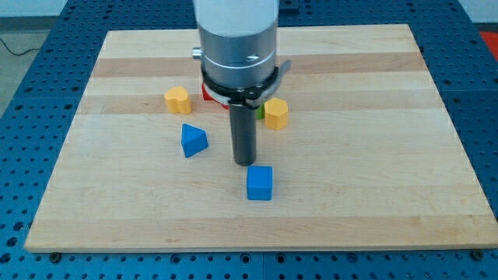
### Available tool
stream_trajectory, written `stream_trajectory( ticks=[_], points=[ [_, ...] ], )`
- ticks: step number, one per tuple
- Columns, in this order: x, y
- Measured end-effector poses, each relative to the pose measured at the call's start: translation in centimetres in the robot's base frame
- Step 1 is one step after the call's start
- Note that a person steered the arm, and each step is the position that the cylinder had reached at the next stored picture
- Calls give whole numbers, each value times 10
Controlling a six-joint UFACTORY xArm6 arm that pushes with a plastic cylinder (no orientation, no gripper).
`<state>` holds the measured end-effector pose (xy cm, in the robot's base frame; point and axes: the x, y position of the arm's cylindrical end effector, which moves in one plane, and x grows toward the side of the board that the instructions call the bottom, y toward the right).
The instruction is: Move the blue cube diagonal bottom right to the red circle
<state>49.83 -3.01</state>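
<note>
The blue cube (pixel 260 183) has a bright, even blue colour, and the blue triangular block (pixel 194 141) has the same blue. The yellow block (pixel 177 99) at the view's left and the yellow block (pixel 275 113) at the view's right are both warm orange-yellow. The red block (pixel 208 91) shows only a thin strip of red, and a small piece of a green block (pixel 260 112) is visible. My tip (pixel 246 162) is dark grey. The board (pixel 389 155) is pale wood with lighter and darker stripes, on a blue table (pixel 31 78)
</note>
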Motion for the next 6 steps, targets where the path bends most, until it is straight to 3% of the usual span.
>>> stream_trajectory(
  ticks=[2,6],
  points=[
    [27,-25],
    [40,13]
  ],
)
